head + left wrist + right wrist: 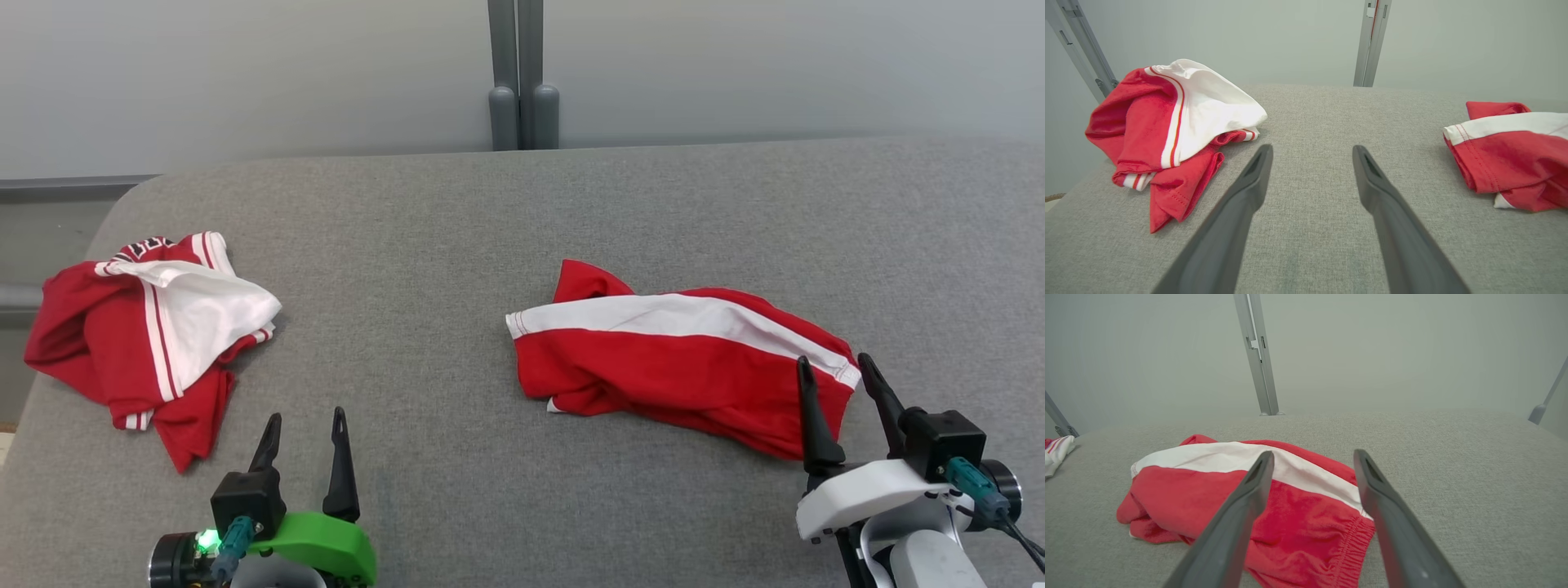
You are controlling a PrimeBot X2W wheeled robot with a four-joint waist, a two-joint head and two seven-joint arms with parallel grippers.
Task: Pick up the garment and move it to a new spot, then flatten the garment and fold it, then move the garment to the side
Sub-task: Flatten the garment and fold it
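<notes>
1. The right claw (834, 359) is at the lower right of the head view. Its two dark fingers are spread wide apart, and nothing is pinched between them.
2. The tips of those fingers sit over the right end of the folded garment (653, 367). They do not touch the cloth.
3. The folded garment is red with a wide white stripe. It lies a bit right of the middle of the head view, on the grey pad (490, 229). In the right wrist view, its crinkly stretchy edge is at the bottom, between the two fingers.
4. The left claw (307, 414) is at the lower left of the head view. Its fingers are spread apart too, and it holds nothing. Grey pad shows between them.
5. A crumpled garment (122, 327), also red and white, lies in a heap at the left of the head view. It is up and left of the left claw, not touching it, and well apart from the folded garment.
6. Two grey posts (522, 82) stand at the top middle, behind the pad.
</notes>
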